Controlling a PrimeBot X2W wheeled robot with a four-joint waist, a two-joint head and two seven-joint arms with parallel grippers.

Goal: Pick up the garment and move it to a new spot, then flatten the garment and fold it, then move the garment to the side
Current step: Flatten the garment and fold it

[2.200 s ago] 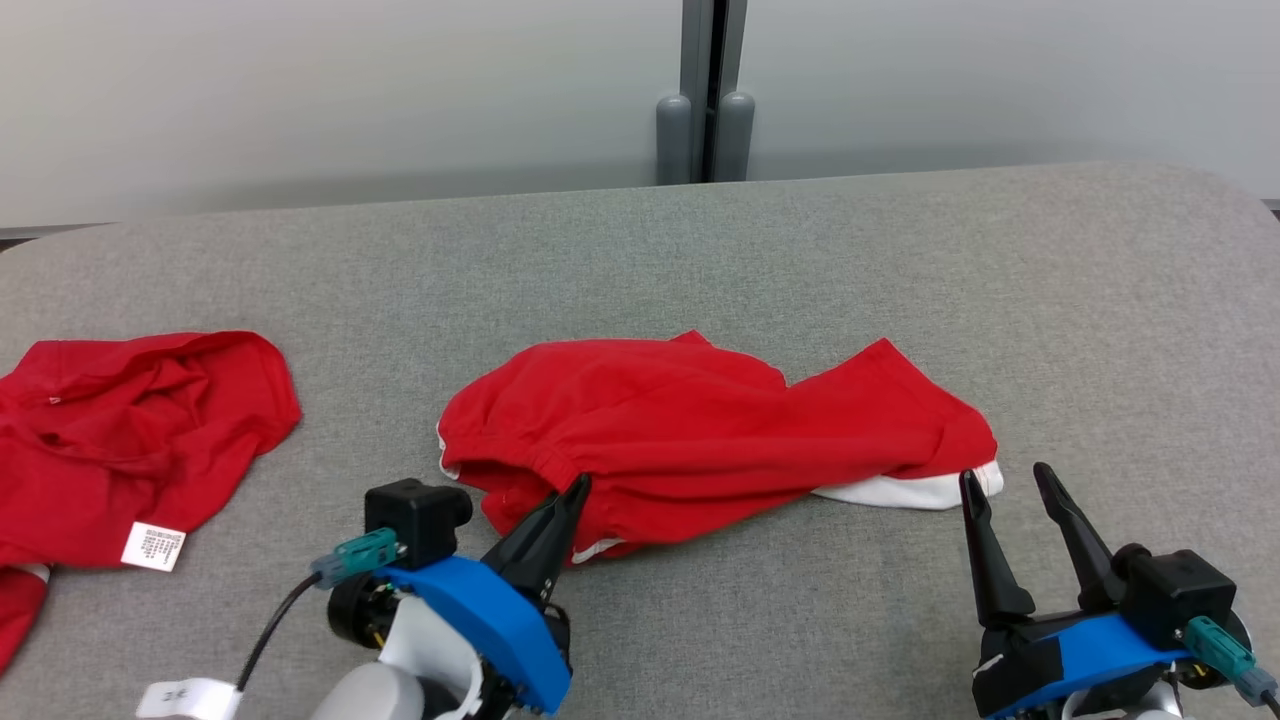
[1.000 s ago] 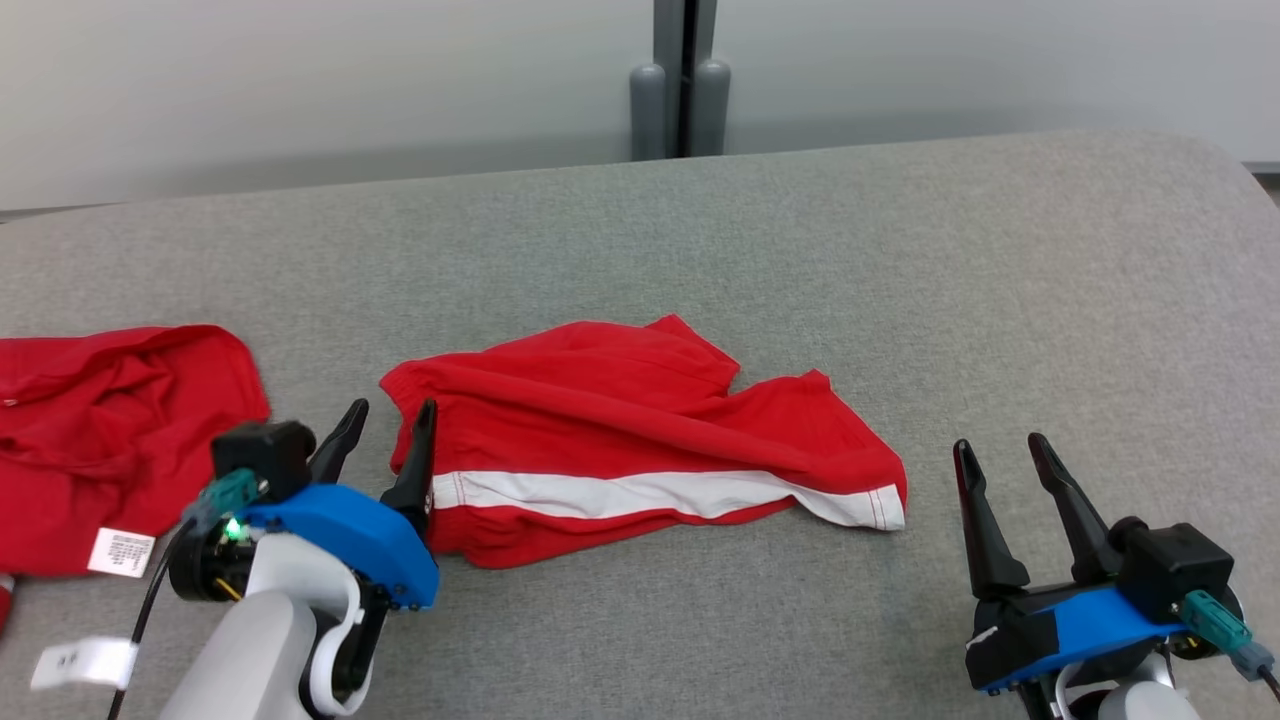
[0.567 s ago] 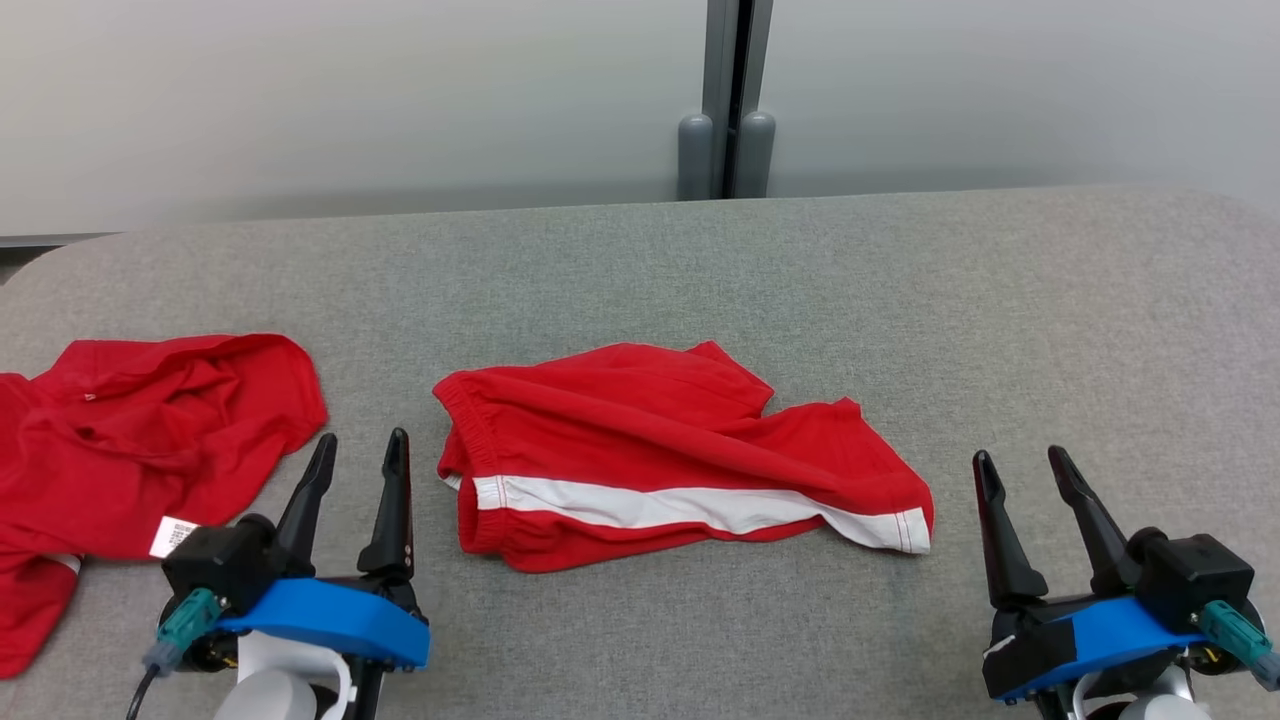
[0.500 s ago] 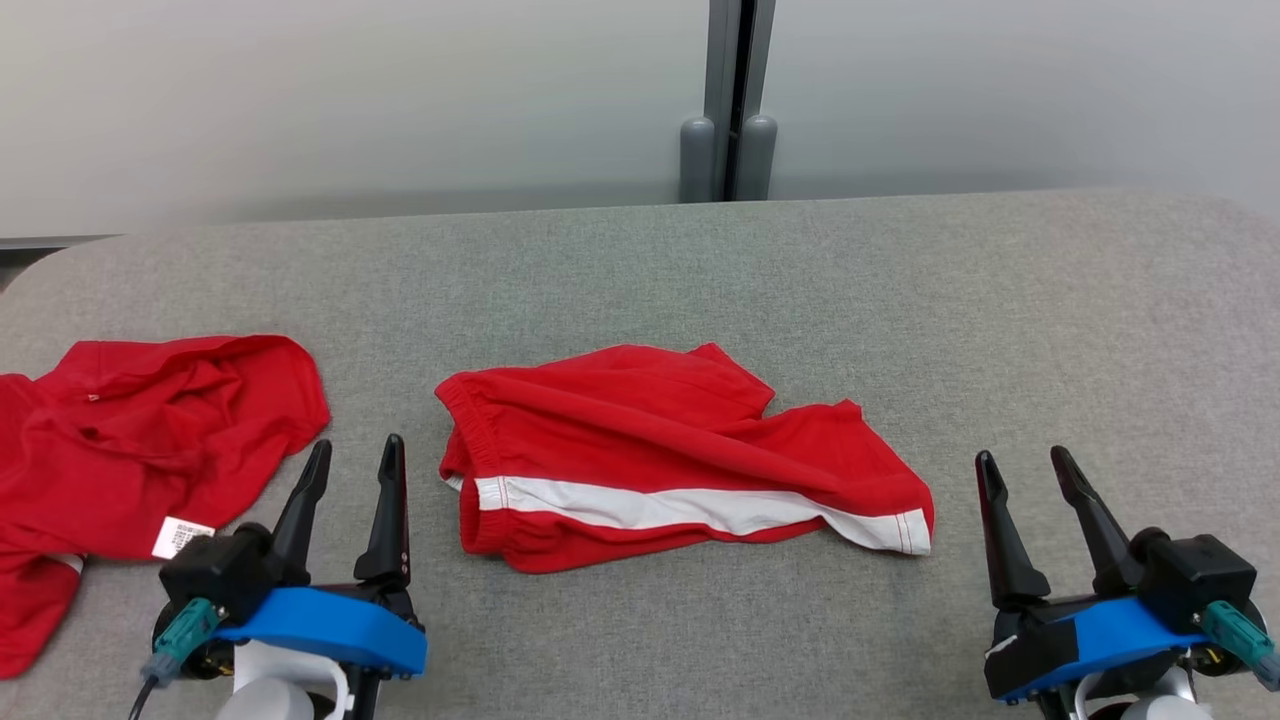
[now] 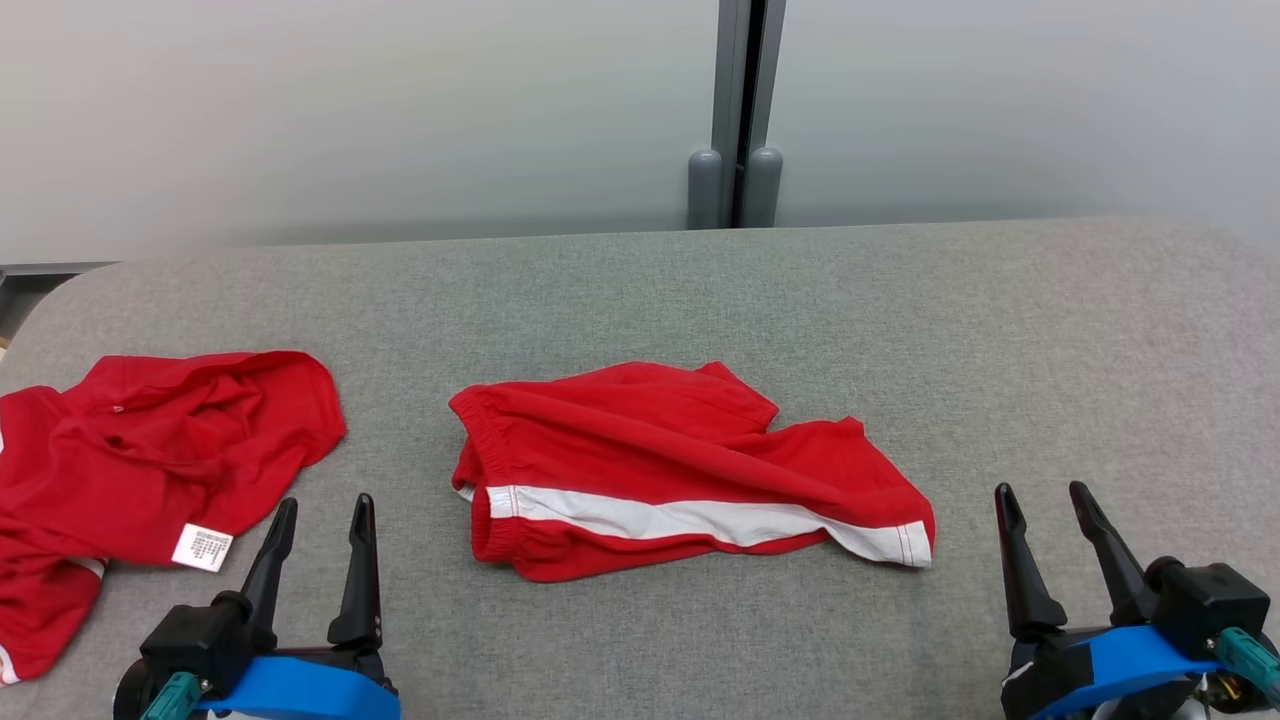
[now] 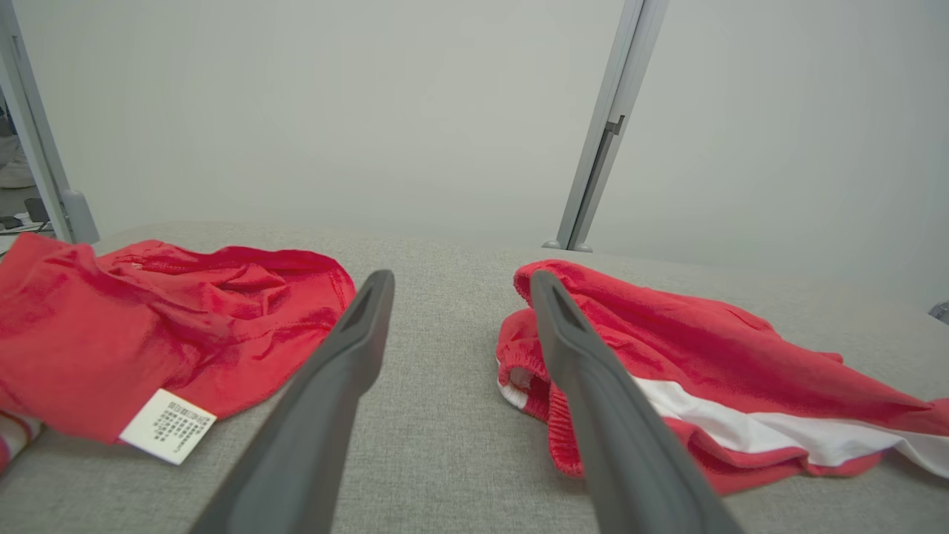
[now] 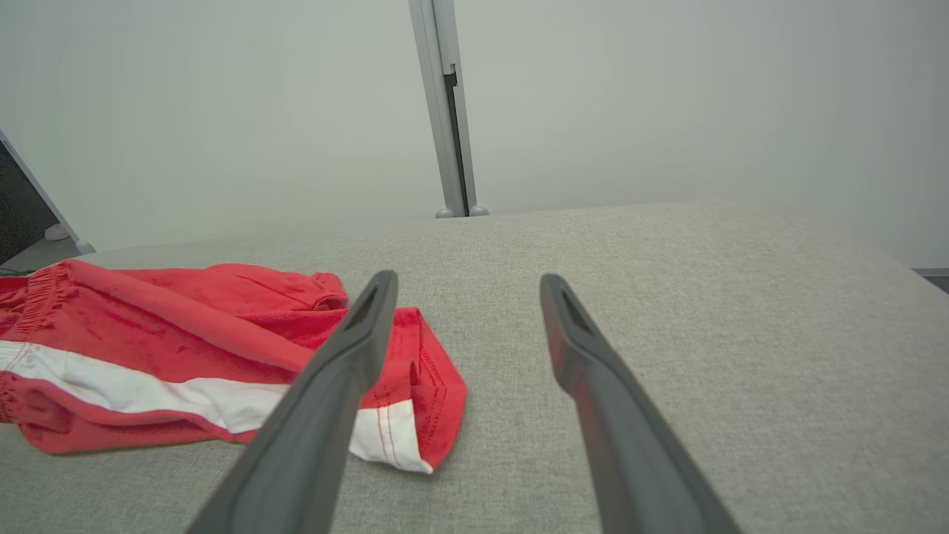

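Observation:
The garment (image 5: 680, 465), red shorts with a white side stripe, lies folded over on the grey table (image 5: 640, 290), its waistband at the left end. My left gripper (image 5: 322, 508) stands open near the table's front, to the left of the waistband and apart from it, nothing between its fingers. In the left wrist view the garment (image 6: 712, 371) lies to the right of my left gripper (image 6: 460, 282). My right gripper (image 5: 1045, 495) is open and empty, to the right of the shorts' hem. From the right wrist camera the hem (image 7: 400, 415) lies left of my right gripper (image 7: 463, 282).
A second red garment (image 5: 150, 450) with a white label (image 5: 202, 547) lies crumpled at the table's left, and also appears (image 6: 148, 334) in the left wrist view. A grey post (image 5: 735, 110) stands against the pale wall behind the table.
The left gripper let go of the shorts' waistband, opened, and drew back to the lower left. The shorts settled with the white stripe up. The head camera shifted.

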